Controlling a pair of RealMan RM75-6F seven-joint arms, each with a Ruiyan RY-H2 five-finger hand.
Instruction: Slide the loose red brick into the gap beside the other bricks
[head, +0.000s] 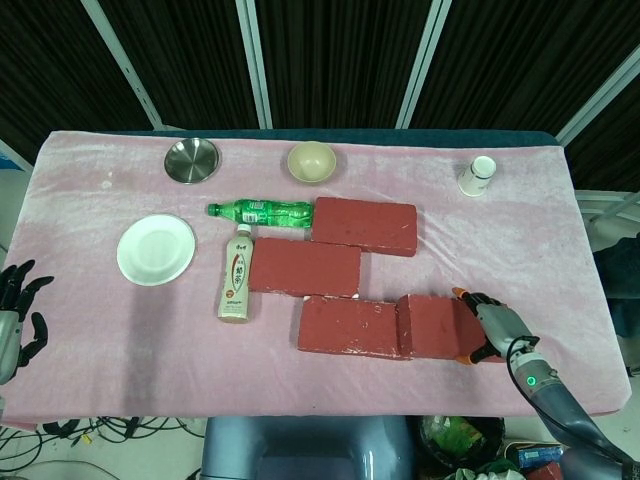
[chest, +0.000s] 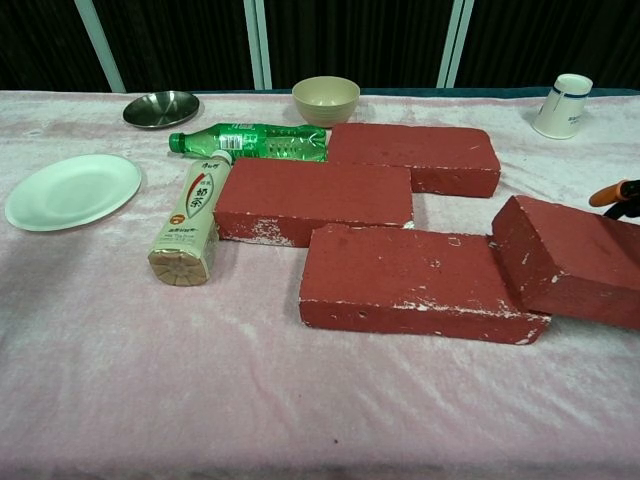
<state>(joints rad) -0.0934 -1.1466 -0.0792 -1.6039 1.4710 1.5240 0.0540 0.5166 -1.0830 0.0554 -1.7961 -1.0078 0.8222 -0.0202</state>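
1. Head view: the loose red brick (head: 432, 324) is seen at the right end of the front brick (head: 347, 327), touching it; in the chest view its near end (chest: 570, 260) looks tilted up against it.
2. The brick is judged heavy, rigid and rough, so it is better gripped across its sides at its far end than pushed.
3. The right hand (head: 490, 327) is laid over that end, fingers (head: 466, 296) curled around it.
4. The left hand (head: 18, 312) is held off the table edge, fingers apart, empty.
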